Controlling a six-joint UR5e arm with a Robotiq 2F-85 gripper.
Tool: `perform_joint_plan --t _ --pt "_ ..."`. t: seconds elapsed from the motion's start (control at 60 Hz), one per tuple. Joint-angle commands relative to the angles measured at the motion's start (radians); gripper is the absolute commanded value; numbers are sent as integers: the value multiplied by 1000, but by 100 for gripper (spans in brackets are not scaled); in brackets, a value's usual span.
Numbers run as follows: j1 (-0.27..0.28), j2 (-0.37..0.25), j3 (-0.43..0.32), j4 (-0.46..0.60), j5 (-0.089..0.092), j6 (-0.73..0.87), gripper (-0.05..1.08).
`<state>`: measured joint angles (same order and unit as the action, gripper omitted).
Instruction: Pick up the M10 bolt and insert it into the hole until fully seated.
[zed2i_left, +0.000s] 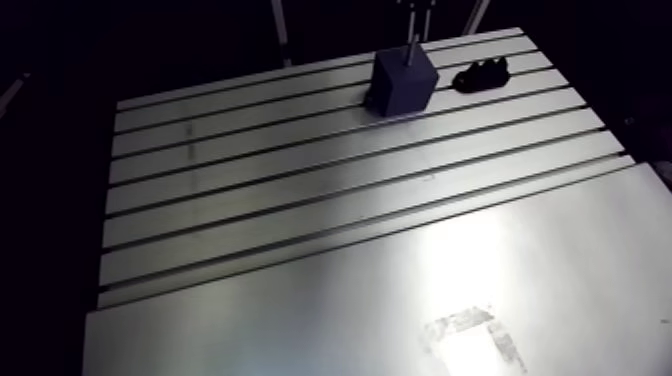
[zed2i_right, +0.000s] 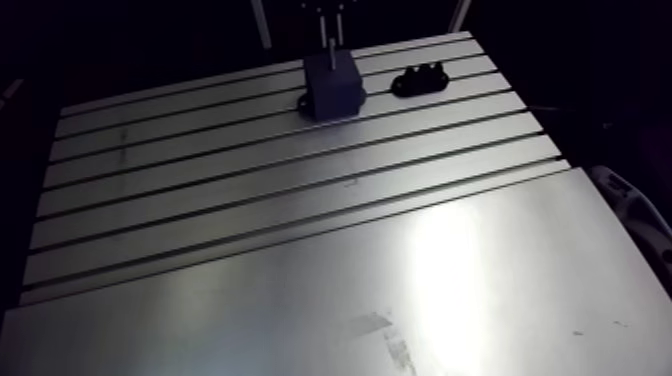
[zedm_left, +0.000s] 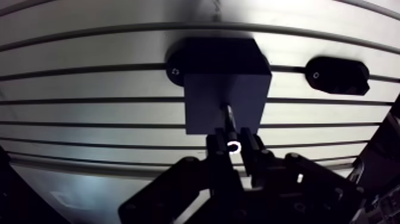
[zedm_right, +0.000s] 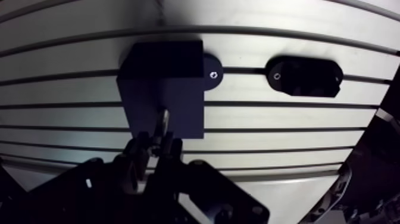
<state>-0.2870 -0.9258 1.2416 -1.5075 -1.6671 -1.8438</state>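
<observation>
A dark blue block (zed2i_left: 405, 84) stands on the slotted table (zed2i_left: 300, 190) near its far edge. My gripper (zedm_left: 234, 146) hangs straight above the block and is shut on the M10 bolt (zedm_left: 228, 117), with its head pinched between the fingertips. The bolt's thin shaft (zed2i_left: 411, 52) points down and its lower end meets the block's top face (zedm_left: 226, 98). The shaft hides the hole, and I cannot tell how deep the tip sits. In the arm view only the gripper's lowest part (zed2i_left: 413, 10) shows.
A black oblong holder (zedm_left: 337, 75) lies beside the block, screwed to a slot; it also shows in the arm view (zed2i_left: 483, 74). A round black foot (zedm_left: 174, 71) sticks out at the block's other side. A smooth plate (zed2i_left: 400, 300) covers the table's near part.
</observation>
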Motion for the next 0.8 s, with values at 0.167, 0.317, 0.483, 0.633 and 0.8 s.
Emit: perform_joint_plan --t 0.167,0.317,0.483,0.633,0.8 --pt "2 2 6 -3 -1 5 108" --pt "0 2 12 -4 0 7 108" --pt "-1 2 21 -4 0 7 93" --pt "-4 -7 35 -25 3 5 1" --pt "-6 -10 45 -103 3 -10 0"
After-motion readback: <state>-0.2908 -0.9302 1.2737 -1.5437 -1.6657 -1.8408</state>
